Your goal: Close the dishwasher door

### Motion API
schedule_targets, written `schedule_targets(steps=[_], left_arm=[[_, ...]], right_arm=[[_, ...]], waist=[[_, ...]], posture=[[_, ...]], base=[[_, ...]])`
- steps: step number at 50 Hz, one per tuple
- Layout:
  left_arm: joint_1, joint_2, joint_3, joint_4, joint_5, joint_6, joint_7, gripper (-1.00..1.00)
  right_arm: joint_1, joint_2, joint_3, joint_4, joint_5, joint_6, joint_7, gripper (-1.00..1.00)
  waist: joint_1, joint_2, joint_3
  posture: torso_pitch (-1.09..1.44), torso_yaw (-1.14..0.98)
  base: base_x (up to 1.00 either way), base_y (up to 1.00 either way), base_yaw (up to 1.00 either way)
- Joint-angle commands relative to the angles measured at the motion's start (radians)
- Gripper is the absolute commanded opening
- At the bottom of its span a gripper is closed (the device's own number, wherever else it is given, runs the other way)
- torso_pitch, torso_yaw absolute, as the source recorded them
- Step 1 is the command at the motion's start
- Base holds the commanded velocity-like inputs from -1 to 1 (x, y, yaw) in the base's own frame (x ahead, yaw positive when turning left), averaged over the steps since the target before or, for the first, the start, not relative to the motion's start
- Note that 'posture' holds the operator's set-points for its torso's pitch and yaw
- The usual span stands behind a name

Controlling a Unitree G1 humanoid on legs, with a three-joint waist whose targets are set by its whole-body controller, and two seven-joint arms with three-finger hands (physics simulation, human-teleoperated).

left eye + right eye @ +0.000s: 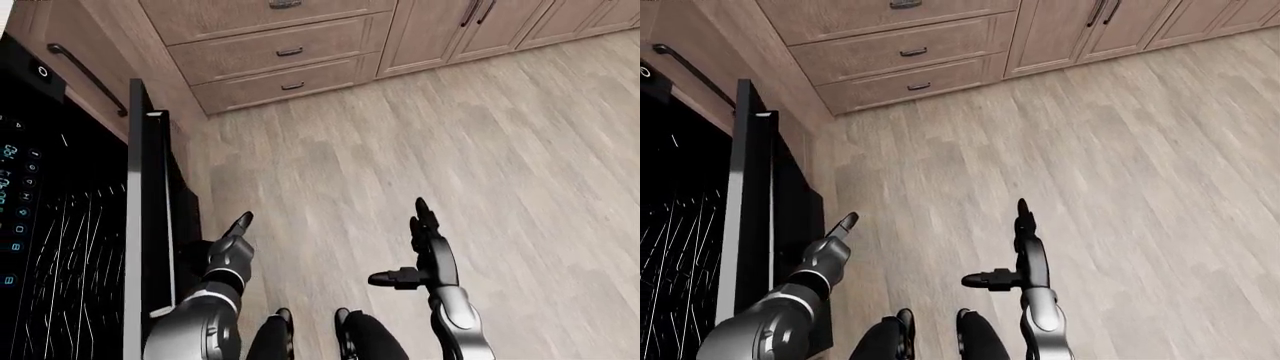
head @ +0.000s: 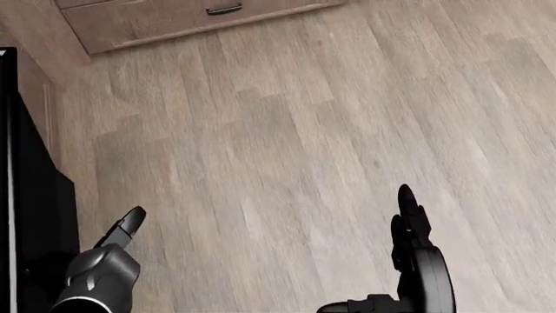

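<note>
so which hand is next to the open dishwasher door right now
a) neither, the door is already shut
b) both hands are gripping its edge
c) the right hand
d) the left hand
d: in the left-eye view the left hand hangs with open fingers just right of the open dishwasher door, while the right hand is out over the bare wood floor, holding nothing.

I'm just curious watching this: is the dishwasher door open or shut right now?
Open. The dishwasher door stands away from the cabinets, with dark racks visible inside. The left robot hand is beside it, fingers open.
</note>
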Motion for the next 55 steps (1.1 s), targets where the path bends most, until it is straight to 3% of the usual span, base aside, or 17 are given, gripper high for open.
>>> schedule_targets(steps=[1,55], left_arm=[[-0.01,0.034,0.008,-0.017,0.001,-0.028,0.04,1.0],[0.044,0.168,0.072,-0.012,-0.062,-0.02,0.049,1.0]], right_arm=[[-0.008,-0.003,-0.002,-0.034,0.001,-0.028,-0.001,1.0],[-0.015,-0.002,0.001,-0.022,0.006,-0.033,-0.001,1.0]], waist=[[0.009,0.007,-0.036],[0.007,0.026,-0.025]], posture=[[0.64,0.0],[0.64,0.0]], base=[[0.0,0.0,0.0],[0.0,0.0,0.0]])
